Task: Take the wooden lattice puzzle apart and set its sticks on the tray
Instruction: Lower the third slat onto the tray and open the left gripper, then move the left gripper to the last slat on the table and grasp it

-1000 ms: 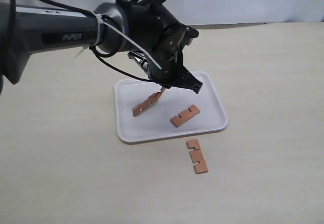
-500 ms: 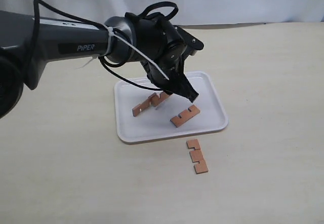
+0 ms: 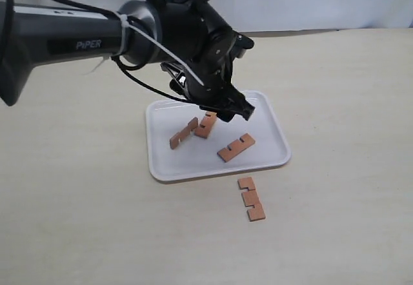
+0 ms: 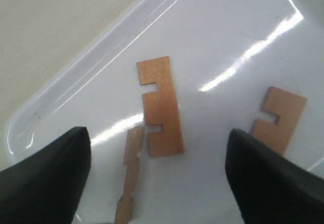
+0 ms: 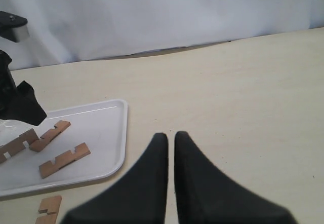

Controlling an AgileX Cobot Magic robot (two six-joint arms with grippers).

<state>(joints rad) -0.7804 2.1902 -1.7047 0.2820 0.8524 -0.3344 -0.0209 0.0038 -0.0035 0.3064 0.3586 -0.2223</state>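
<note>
White tray (image 3: pixel 168 162) on beige table (image 3: pixel 335 137). Puzzle is in pieces: four loose sticks, three on the tray, one off it.

Left gripper (image 3: pixel 229 111) hangs over the far middle of the tray, pointing down. Wrist view shows its fingers (image 4: pixel 45 178) spread wide with nothing between them, clear of the wood.

Directly under it:
- flat stick (image 4: pixel 161 113) lies flat on the tray floor, notches showing along one edge.
- edge stick (image 4: pixel 131 165) is up on its narrow edge, just beside the flat one; can't tell if they touch. In the exterior view it lies toward the tray's left side and slants.
- third stick (image 3: pixel 235 147) lies flat nearer the tray's front right, apart from the other two.

Fourth stick (image 3: pixel 251 199) is on the bare table just in front of the tray's near rim, flat, not touching the tray.

Right gripper (image 5: pixel 170 148) is well off to the side of the tray, above bare table. Its fingers are almost together with only a thin slit between them, holding nothing. Its wrist view sees the tray and all four sticks from a distance.
</note>
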